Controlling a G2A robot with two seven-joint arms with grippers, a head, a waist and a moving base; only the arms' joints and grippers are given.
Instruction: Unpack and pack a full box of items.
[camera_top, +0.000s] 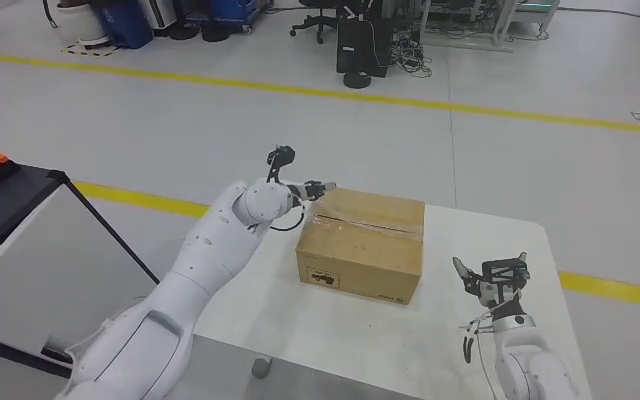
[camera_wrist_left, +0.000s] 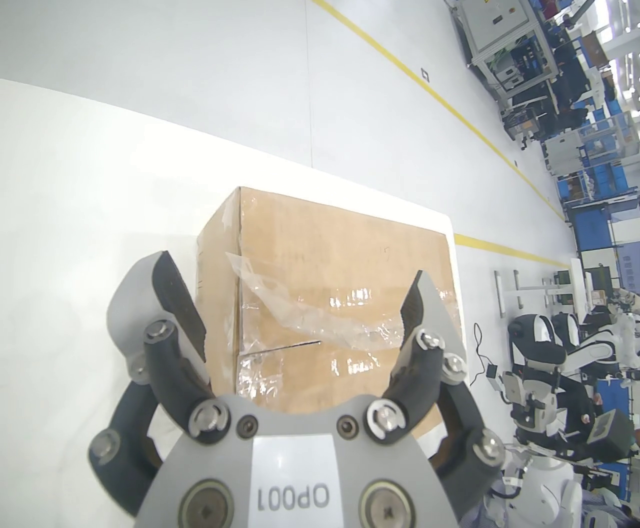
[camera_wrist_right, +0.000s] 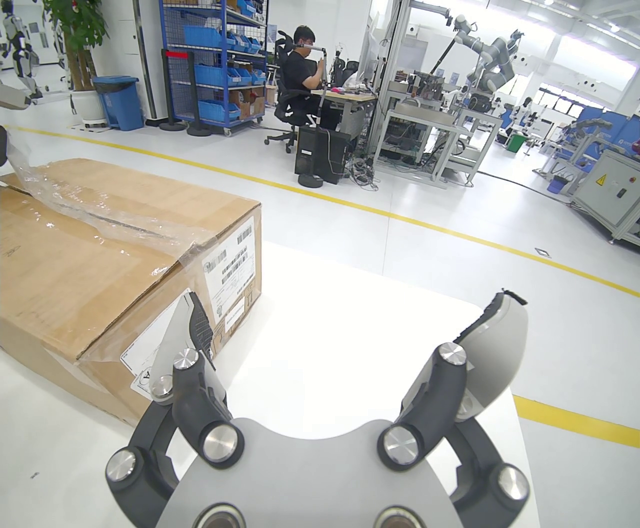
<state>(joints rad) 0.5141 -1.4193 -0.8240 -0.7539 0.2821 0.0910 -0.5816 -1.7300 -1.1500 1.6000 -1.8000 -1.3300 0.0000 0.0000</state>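
This is an industrial robotics lab. The pale polished floor (camera_top: 300, 140) is crossed by yellow lane lines (camera_top: 300, 90). A wheeled rack of blue parts bins (camera_wrist_right: 212, 75) stands near aluminium-framed test rigs (camera_wrist_right: 425, 135) carrying a robot arm (camera_wrist_right: 487, 47). Humanoid robots (camera_wrist_left: 545, 345) stand parked, and a computer tower (camera_top: 357, 45) trails cables at 12 o'clock from the counter (camera_top: 480, 330).

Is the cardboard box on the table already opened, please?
No, the cardboard box has its top flaps flat and shut, with crumpled clear tape along the seam.
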